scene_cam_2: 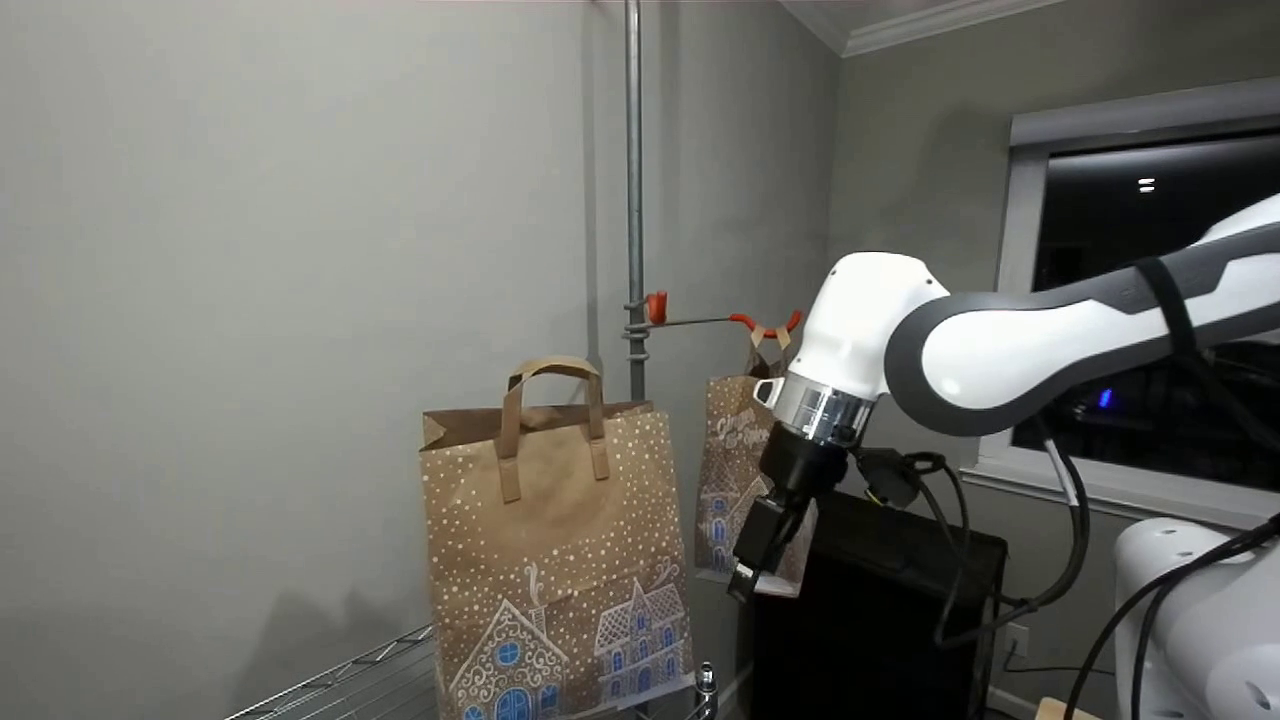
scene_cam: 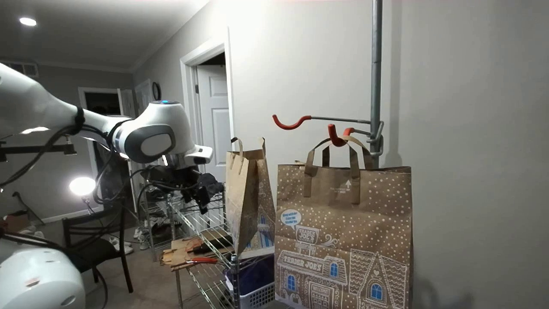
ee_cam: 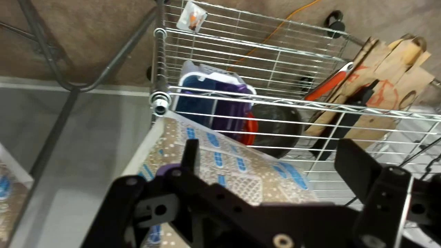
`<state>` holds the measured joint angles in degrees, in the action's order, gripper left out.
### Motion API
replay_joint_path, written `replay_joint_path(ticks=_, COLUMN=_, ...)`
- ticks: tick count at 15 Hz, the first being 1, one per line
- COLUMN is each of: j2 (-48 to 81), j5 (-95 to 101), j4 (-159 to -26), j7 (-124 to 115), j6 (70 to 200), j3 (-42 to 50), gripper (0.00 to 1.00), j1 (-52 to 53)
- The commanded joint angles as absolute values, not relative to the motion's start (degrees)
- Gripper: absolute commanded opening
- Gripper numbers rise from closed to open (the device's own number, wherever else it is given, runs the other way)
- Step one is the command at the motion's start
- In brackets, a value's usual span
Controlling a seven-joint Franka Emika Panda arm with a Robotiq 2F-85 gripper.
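Chrome-wire worktop (ee_cam: 344,107) carries, at its corner, a tall, upright brown paper bag (scene_cam_2: 555,530) with white-and-blue print, beside the wide-spread, empty black claw (ee_cam: 269,154).

Lit from ceiling light (scene_cam: 28,21) and glaring lamp (scene_cam: 82,186) in exterior view, near blown out on upper wall (scene_cam: 300,51). Softly shadowed beside pole (scene_cam_2: 635,200). Dark in window (scene_cam_2: 1110,220), with bright glints (scene_cam_2: 1145,185). Soft-focused in wrist view, even at fingers (ee_cam: 356,168).

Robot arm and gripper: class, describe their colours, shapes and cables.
The arm is rounded and white with grey trim, a black strap, a silvery collar and a blue light. Black cables hang from it. The gripper is black, with two blocky fingers.
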<state>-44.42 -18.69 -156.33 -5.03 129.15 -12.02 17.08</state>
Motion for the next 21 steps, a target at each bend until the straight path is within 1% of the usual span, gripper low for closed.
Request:
replay_joint_path(ticks=1, j2=-50.05, j5=-13.53, j4=-159.08, j7=-12.94, j6=125.96, j3=-13.53, gripper=1.0, j1=10.98)
replay_joint_path(ticks=7, j2=-49.94, j5=-9.36, j4=-158.23, j7=-21.18, j6=123.31, j3=-14.6, gripper=1.0, j1=3.42)
replay_joint_path(ticks=10, j2=-48.0, j5=-8.81, j4=-157.54, j7=-18.94, j6=127.47, j3=-12.72, gripper=1.0, j1=1.65)
replay_joint_path(ticks=11, j2=-47.52, j5=-10.58, j4=-157.34, j7=-18.01, j6=128.54, j3=-11.18, gripper=1.0, j1=2.4)
replay_joint_path(ticks=12, j2=-49.38, j5=-9.88, j4=-158.17, j7=-18.96, j6=126.64, j3=-12.51, gripper=1.0, j1=2.92)
replay_joint_path(ticks=18, j2=-48.52, j5=-10.08, j4=-157.77, j7=-18.79, j6=127.54, j3=-11.07, gripper=1.0, j1=2.66)
replay_joint_path(ticks=19, j2=-46.2, j5=-9.85, j4=-156.75, j7=-20.6, j6=128.49, j3=-11.58, gripper=1.0, j1=1.12)
replay_joint_path(ticks=21, j2=-39.89, j5=-7.72, j4=-155.02, j7=-24.46, j6=135.23, j3=-12.23, gripper=1.0, j1=-4.57)
